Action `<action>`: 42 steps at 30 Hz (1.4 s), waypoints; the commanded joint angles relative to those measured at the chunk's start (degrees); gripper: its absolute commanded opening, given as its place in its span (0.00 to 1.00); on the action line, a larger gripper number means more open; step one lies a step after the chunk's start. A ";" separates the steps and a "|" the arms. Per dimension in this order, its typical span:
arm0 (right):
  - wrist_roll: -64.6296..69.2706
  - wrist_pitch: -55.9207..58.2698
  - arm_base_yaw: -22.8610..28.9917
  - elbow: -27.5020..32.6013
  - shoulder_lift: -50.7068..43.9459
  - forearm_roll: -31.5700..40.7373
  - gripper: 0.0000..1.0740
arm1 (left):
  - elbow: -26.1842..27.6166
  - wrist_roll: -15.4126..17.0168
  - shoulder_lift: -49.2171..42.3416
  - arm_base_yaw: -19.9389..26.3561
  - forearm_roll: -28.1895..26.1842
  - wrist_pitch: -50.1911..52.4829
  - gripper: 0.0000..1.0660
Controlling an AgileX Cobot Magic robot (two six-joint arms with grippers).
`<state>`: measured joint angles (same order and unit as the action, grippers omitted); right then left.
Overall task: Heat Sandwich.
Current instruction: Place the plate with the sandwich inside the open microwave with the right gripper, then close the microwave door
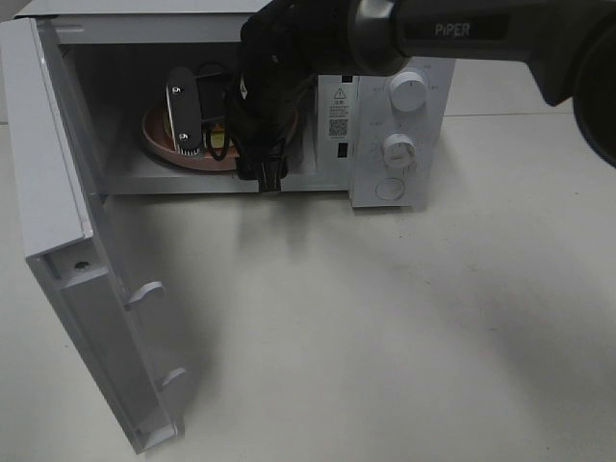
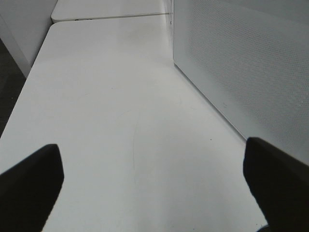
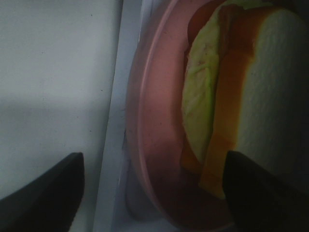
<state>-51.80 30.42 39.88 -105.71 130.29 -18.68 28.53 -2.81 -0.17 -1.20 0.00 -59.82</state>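
White table [image 2: 120, 96] carries the white microwave [image 1: 433, 144], door swung open. Inside I see the pink plate [image 3: 154, 135] with the sandwich [image 3: 260, 87] lying on it. Right gripper [image 3: 152, 191] sits in the cavity at the plate's edge, fingers released and wide; left gripper [image 2: 152, 186] hangs over the table, fingers likewise spread, grasping nothing.

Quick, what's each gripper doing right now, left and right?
Left gripper: open, holding nothing, above the bare table.
Right gripper: open, holding nothing, at the pink plate with the sandwich.
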 commanded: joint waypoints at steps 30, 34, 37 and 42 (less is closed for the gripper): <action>3.90 -9.22 0.11 30.48 -22.57 -0.52 0.71 | -0.29 0.17 -1.49 0.00 0.00 0.52 0.90; 6.76 -9.22 0.11 34.09 -25.73 -0.52 0.71 | -0.29 0.17 -1.49 0.00 0.00 0.52 0.90; 9.57 -9.22 0.11 36.67 -28.36 -0.52 0.71 | -0.29 0.17 -1.49 0.00 0.00 0.52 0.90; 14.21 -9.05 0.11 40.85 -32.37 -0.52 0.71 | -0.29 0.17 -1.49 0.00 0.00 0.52 0.90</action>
<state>-39.65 21.31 39.88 -65.89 99.47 -19.14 28.53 -2.81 -0.17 -1.20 0.00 -59.82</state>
